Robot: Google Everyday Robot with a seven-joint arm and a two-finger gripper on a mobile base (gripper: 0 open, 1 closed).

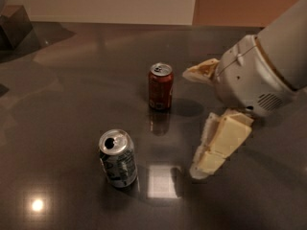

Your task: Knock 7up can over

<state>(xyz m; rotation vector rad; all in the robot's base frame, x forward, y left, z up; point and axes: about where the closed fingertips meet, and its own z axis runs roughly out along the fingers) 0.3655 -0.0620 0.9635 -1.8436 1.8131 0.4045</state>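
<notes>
The 7up can (118, 159), silver with dark green and white print and an opened shiny top, stands upright on the dark table (67, 85) at the front, left of centre. My gripper (191, 122) comes in from the right, open, with its cream fingers (221, 140) spread wide and pointing left. Its lower fingertip is about a can's width to the right of the 7up can and does not touch it. The gripper holds nothing.
A red can (160, 86) stands upright behind the 7up can, just left of my upper finger. A dark box (14, 25) sits at the table's far left corner. A wall runs behind the table.
</notes>
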